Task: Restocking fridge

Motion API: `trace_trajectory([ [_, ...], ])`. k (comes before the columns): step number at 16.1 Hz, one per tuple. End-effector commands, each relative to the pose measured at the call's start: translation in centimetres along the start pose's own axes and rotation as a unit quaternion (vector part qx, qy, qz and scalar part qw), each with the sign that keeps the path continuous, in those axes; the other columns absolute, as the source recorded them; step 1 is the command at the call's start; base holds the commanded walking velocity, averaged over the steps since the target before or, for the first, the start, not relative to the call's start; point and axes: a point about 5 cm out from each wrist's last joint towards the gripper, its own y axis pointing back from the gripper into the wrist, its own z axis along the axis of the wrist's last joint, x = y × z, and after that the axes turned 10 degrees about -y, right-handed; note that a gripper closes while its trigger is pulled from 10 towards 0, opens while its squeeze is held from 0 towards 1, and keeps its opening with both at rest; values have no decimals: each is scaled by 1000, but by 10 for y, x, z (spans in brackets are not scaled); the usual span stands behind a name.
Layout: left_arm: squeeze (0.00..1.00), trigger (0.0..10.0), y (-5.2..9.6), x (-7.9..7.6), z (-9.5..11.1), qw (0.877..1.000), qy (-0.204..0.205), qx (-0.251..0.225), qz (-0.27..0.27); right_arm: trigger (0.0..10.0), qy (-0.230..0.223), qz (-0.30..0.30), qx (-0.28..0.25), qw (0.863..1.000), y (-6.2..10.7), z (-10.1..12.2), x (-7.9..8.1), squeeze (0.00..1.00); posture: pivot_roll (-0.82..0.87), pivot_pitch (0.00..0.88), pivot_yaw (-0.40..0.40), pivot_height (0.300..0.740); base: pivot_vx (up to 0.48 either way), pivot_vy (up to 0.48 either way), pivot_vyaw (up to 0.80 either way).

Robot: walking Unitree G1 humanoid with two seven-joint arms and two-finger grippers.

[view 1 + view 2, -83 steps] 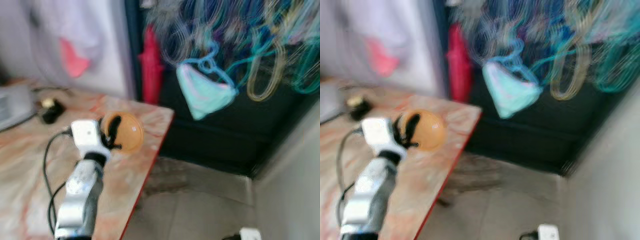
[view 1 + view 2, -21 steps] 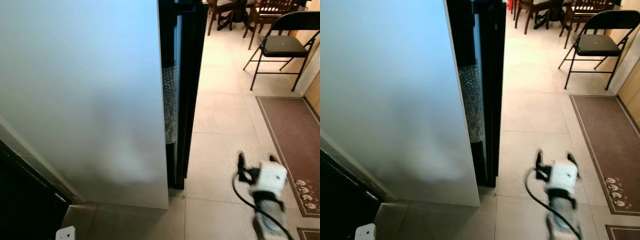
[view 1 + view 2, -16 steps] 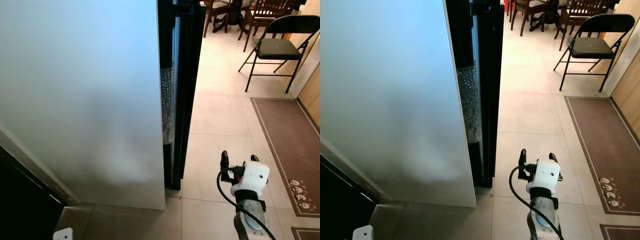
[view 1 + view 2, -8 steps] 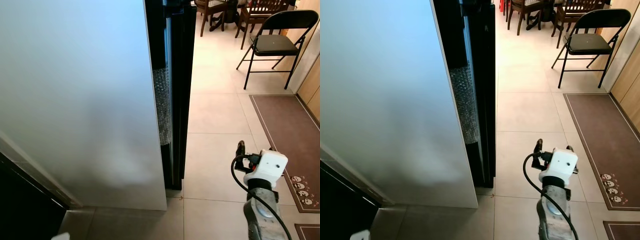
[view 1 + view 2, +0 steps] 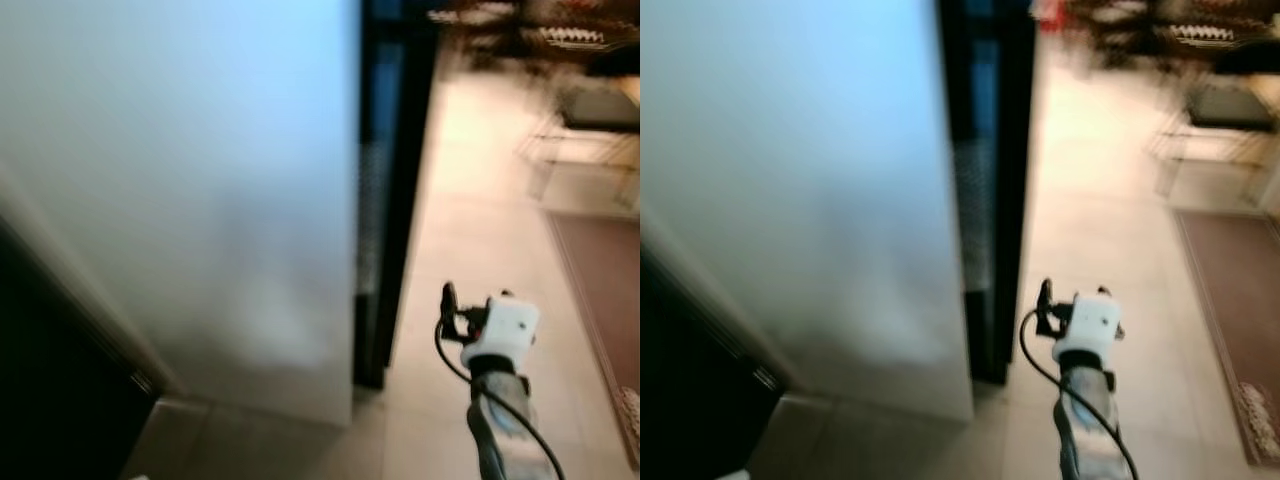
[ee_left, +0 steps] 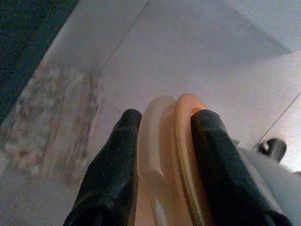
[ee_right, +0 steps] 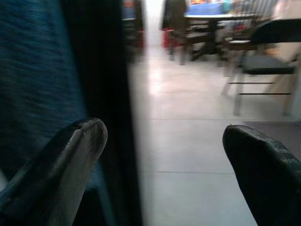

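The fridge shows as a tall white side panel with a black front edge, blurred in the eye views. My right gripper is raised over the tiled floor just right of that black edge. It is open, its fingers spread wide with nothing between them and the dark edge close on one side. My left gripper hangs low over the floor, shut on a round orange container that has a paler lid half against it.
A black folding chair and a dining table with chairs stand beyond the fridge. A brown mat lies on the tiles at the right. A dark gap lies at the lower left.
The picture has shifted and blurred, so the camera has turned. The right gripper has risen and shifted beside the black edge, still open. Five seconds ago the view showed a table, with the left gripper on the orange container.
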Motion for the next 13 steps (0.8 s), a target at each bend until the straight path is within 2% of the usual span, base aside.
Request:
trace_trajectory([
  [1,0,10000,-2,-1,9,1000,-14,-13,2,10000,1,10,-7,1000,-2,6,3,0,-123,0,66,740,300,0,0],
  [4,0,10000,-1,-7,5,1000,-8,-12,7,10000,6,30,-4,1000,-1,10,7,0,-88,0,45,740,300,0,0],
  [6,0,10000,0,-13,-3,1000,-10,-4,6,10000,10,15,-10,1000,0,11,3,0,-72,0,55,740,281,0,0],
  [8,0,10000,2,-19,-15,1000,-19,6,5,10000,-12,-5,-3,1000,0,6,3,0,-91,0,75,740,0,0,0],
  [11,0,10000,4,-6,-19,1000,-13,9,16,10000,-19,-43,-32,998,0,17,4,0,-110,0,80,740,0,0,0],
  [13,0,10000,5,10,-14,1000,-14,4,23,10000,-16,-86,-35,996,5,18,-8,0,-109,0,81,740,0,0,0],
])
